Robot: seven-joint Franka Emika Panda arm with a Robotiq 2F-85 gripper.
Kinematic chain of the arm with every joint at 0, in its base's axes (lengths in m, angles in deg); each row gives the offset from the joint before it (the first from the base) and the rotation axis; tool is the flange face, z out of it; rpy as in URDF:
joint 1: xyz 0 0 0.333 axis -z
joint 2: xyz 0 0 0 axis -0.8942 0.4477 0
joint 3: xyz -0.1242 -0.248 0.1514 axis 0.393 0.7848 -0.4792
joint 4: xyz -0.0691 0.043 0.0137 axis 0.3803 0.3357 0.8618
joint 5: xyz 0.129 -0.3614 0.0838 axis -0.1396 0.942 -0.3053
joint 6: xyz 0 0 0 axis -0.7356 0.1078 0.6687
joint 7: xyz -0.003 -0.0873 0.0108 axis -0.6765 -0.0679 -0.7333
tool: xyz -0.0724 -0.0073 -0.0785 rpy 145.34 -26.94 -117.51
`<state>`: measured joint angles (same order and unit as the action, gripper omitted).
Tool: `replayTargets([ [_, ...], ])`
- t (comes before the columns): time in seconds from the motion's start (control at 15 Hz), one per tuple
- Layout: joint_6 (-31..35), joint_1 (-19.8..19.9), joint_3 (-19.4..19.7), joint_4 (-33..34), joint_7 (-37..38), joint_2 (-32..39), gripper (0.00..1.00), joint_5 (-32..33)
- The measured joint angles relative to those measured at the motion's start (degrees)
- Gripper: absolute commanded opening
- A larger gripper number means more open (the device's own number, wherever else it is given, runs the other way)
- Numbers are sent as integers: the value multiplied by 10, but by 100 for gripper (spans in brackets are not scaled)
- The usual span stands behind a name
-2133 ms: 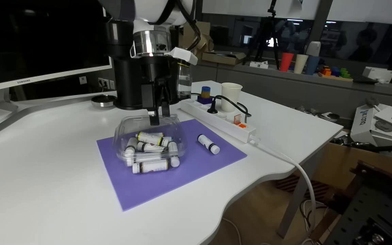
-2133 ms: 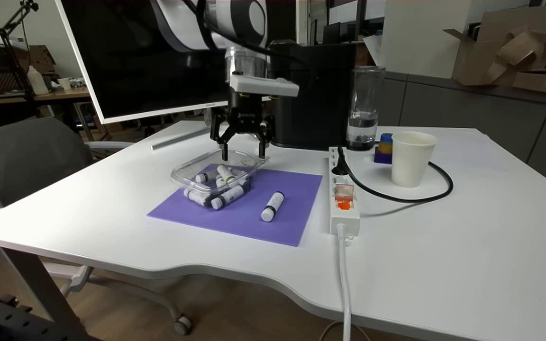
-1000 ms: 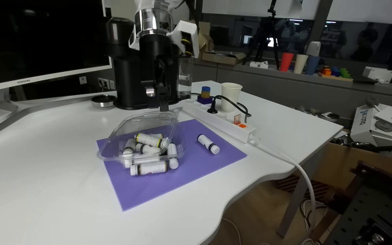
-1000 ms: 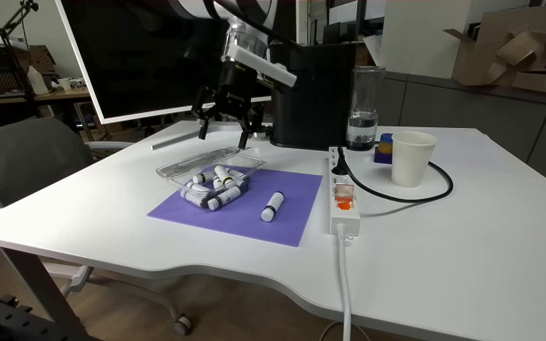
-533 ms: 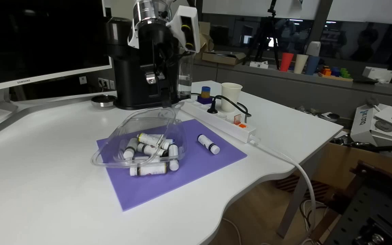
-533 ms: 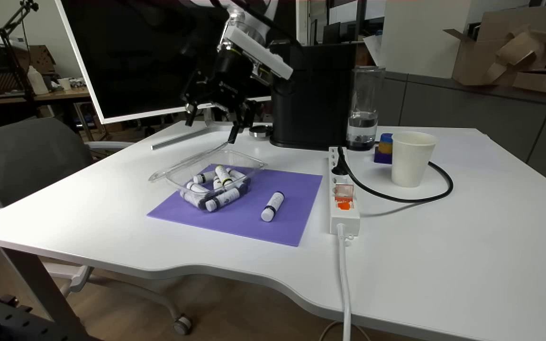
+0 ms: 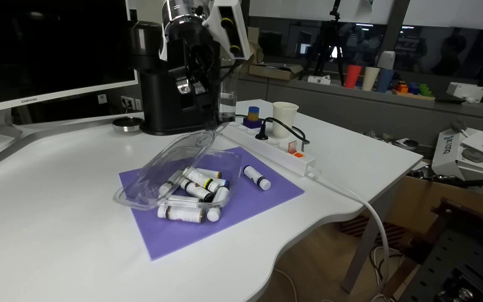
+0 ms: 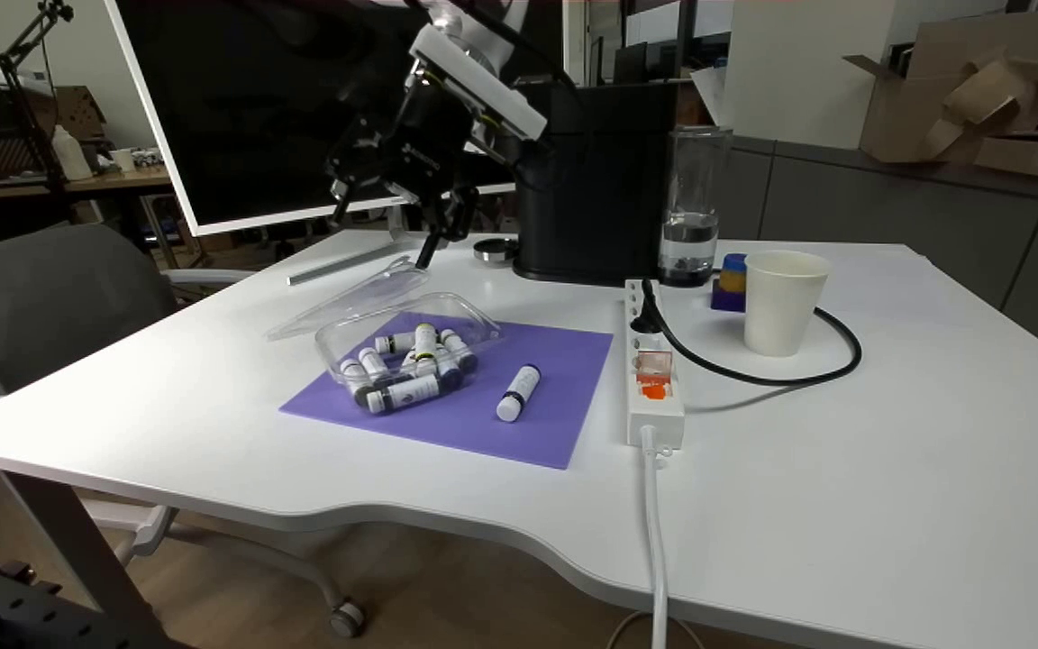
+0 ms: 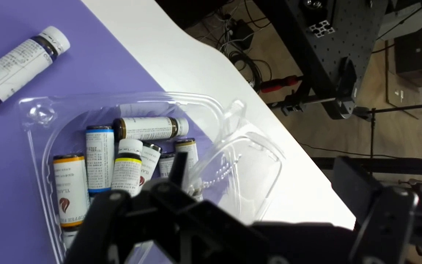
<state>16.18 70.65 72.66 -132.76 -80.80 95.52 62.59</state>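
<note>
Reading left to right in an exterior view: clear lid (image 8: 348, 304) tilted up, apparently hinged to its box (image 8: 476, 318). Gripper (image 8: 383, 236) above the lid, fingers spread, nothing pinched; one fingertip sits at the lid's edge, contact unclear, probably what sets the tilt. Next, box on purple mat (image 8: 465, 419), on the white table (image 8: 213, 397), bottles (image 8: 425, 341) piled inside; walls likely keep them from rolling. Loose bottle (image 8: 519, 394) lies alone on the mat. Power strip (image 8: 656, 424) beside it, presumably feeding the black plug (image 8: 645, 323). White cup (image 8: 782, 311) farthest right, upright.
</note>
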Motion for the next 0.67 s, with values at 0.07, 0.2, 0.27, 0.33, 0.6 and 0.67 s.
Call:
replayTargets([
  [0.07,1,-1,0,2,4,0,100,-3],
  [0.2,17,-4,2,6,26,0,100,-11],
  [0.27,34,-6,3,7,41,0,100,-13],
  [0.33,53,-8,4,7,56,0,100,-17],
  [0.6,105,-10,5,7,115,2,100,-43],
  [0.67,109,-10,5,7,127,2,100,-51],
])
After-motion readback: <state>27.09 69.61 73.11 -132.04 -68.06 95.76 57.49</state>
